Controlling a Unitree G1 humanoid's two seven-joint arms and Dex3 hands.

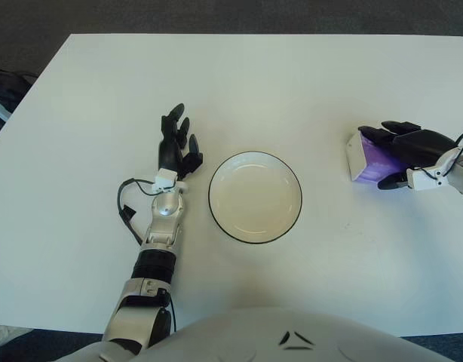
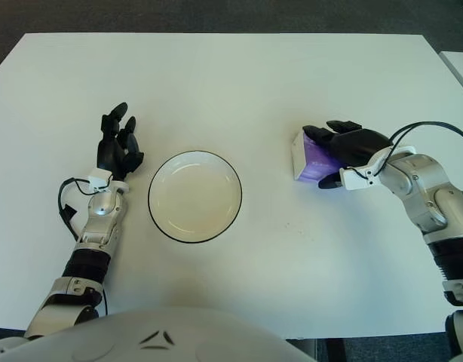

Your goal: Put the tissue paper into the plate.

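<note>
A purple tissue pack (image 2: 305,162) with a white end face lies on the white table at the right. My right hand (image 2: 322,157) is curled over it, black fingers across its top and the thumb against its near side. A white plate (image 1: 255,154) with a thin black rim stands empty in the middle of the table, well to the left of the pack. My left hand (image 1: 177,145) shows just left of the plate with its fingers extended and nothing in them.
The white table (image 1: 262,83) fills the view, and its far edge meets dark floor. A black cable (image 1: 127,211) loops beside my left forearm. The right table edge (image 2: 441,68) lies beyond my right arm.
</note>
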